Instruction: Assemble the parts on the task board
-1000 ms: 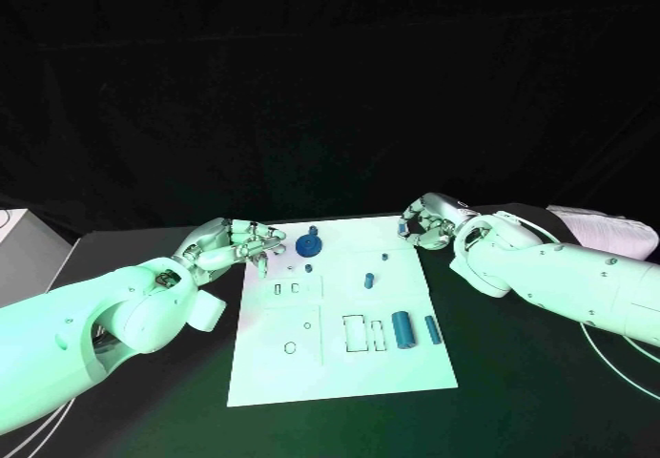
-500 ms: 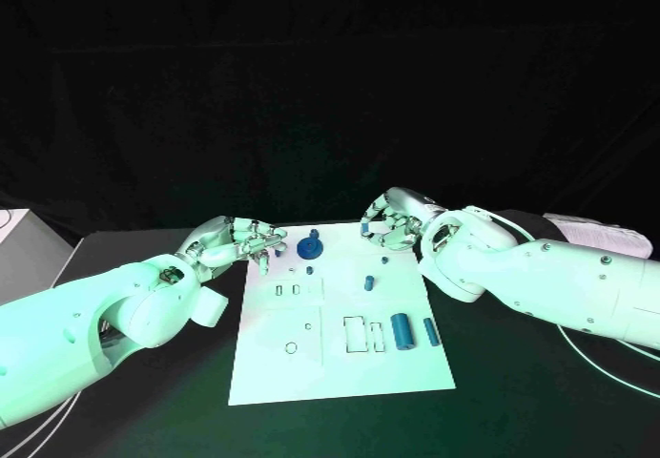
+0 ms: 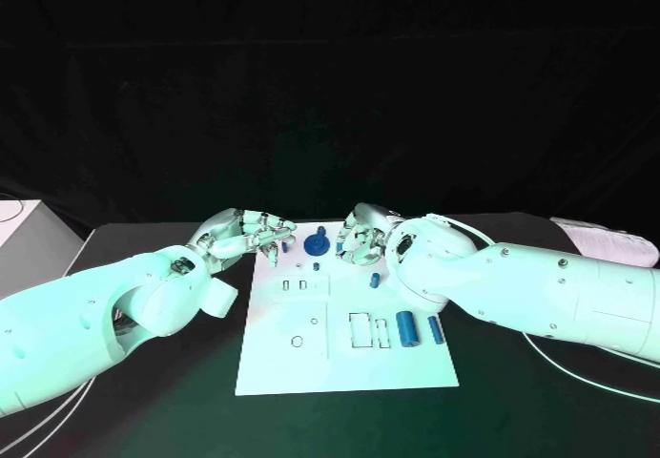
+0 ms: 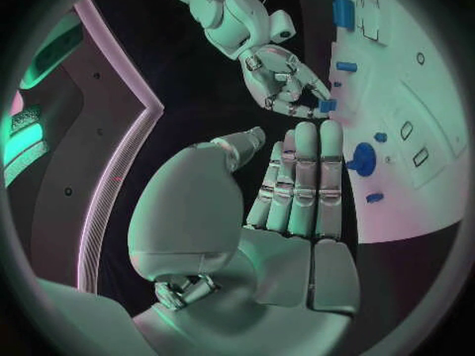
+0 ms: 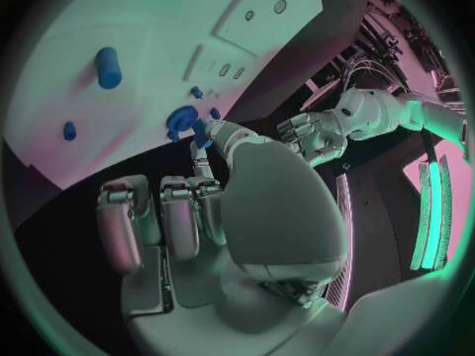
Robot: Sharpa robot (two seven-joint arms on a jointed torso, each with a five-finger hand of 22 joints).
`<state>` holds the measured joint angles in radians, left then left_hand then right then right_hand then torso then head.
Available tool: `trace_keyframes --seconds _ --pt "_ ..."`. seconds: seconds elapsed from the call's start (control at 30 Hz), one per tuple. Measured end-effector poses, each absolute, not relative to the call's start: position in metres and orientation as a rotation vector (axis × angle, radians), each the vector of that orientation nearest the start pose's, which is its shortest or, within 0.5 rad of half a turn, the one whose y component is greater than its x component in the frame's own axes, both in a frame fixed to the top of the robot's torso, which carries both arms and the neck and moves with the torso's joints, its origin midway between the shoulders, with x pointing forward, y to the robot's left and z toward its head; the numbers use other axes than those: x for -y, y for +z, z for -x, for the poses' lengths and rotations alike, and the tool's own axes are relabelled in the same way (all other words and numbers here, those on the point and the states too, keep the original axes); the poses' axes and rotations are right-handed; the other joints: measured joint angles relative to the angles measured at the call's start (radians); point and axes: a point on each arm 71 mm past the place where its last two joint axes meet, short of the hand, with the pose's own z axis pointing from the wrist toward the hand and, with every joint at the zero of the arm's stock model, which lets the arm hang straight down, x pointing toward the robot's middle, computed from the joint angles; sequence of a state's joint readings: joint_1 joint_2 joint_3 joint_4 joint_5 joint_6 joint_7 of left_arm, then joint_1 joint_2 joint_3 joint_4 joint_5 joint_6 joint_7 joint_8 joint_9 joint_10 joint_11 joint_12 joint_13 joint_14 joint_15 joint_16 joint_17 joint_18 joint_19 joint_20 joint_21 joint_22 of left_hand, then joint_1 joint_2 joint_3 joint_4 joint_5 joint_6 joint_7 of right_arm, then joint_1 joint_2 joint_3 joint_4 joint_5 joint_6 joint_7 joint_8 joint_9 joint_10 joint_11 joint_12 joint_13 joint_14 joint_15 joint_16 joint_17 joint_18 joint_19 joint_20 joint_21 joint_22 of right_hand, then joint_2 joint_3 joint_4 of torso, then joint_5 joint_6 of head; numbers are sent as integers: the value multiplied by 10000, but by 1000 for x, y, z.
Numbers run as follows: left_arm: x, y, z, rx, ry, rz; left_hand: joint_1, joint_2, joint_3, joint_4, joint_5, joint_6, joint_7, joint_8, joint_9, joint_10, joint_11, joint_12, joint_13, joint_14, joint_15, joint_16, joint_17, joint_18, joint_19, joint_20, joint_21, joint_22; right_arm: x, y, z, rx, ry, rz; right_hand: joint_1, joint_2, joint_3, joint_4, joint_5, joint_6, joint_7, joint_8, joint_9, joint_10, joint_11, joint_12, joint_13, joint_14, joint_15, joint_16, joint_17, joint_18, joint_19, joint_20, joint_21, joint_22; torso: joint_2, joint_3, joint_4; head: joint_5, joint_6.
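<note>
The white task board [image 3: 344, 363] lies mid-table. A round blue part [image 3: 315, 245] stands near its far edge, also seen as the round part [image 4: 362, 160] and the round part [image 5: 181, 119]. My right hand [image 3: 364, 239] hovers just right of it and pinches a small blue part [image 4: 327, 105] between thumb and finger; the small part [image 5: 201, 132] sits at the thumb tip. My left hand [image 3: 255, 234] is at the board's far left corner, its fingers [image 4: 302, 174] straight and holding nothing. A thick blue cylinder [image 3: 406, 327] and a thinner one [image 3: 436, 330] lie on the right side.
A small blue peg [image 3: 374, 280] and a smaller one [image 3: 317, 267] stand mid-board. Rectangular slots [image 3: 364, 331] and a round hole [image 3: 298, 341] mark the board. A pale box [image 3: 28, 239] sits at the table's far left.
My right hand has moved left along the board's far edge, from its right corner to beside the round blue part. The left hand has stayed about where it was.
</note>
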<state>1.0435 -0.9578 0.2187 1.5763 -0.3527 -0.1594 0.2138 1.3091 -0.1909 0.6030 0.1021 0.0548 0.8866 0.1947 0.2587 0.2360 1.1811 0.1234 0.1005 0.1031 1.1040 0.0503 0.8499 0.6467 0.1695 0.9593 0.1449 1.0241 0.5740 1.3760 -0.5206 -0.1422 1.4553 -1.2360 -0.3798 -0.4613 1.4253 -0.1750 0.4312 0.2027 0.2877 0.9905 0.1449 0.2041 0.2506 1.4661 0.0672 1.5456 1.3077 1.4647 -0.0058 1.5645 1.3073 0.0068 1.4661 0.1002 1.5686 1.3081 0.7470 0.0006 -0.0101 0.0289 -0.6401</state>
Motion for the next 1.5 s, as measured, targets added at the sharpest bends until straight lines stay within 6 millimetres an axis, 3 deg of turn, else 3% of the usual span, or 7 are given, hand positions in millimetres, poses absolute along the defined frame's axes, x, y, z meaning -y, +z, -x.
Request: trace_keyframes --seconds 0.1,0.7,1.5 --pt "-245 -159 -480 -15497 -15034 8977 0 0 0 0 0 0 0 0 3 0 0 0 4 0 0 0 5 0 0 0 0 0 68 -150 -500 -17547 6086 -690 0 0 16 -16 0 -4 1 12 -1 0 0 0 0 0 0 0 0 -1 0 0 0 0 3 4 -11 110 -40" --pt "-248 -159 -481 -14899 -15188 10355 -93 93 -56 56 0 0 0 0 19 0 0 0 30 0 0 0 16 0 -36 36 40 -2 34 -182 -480 -17083 6118 -167 -67 -68 41 -41 0 -31 1 85 10 0 0 0 -2 0 1 0 2 -1 0 1 0 -2 25 3 29 245 -204" --pt "-251 -159 -481 -14621 -15117 10694 -93 93 -55 55 0 0 0 0 27 1 0 0 38 0 0 0 13 0 -36 36 39 3 22 -200 -481 -16434 5768 544 -106 -107 81 -81 0 -34 3 80 8 0 0 -1 -4 0 1 0 6 0 0 1 0 -5 37 17 17 454 -342"
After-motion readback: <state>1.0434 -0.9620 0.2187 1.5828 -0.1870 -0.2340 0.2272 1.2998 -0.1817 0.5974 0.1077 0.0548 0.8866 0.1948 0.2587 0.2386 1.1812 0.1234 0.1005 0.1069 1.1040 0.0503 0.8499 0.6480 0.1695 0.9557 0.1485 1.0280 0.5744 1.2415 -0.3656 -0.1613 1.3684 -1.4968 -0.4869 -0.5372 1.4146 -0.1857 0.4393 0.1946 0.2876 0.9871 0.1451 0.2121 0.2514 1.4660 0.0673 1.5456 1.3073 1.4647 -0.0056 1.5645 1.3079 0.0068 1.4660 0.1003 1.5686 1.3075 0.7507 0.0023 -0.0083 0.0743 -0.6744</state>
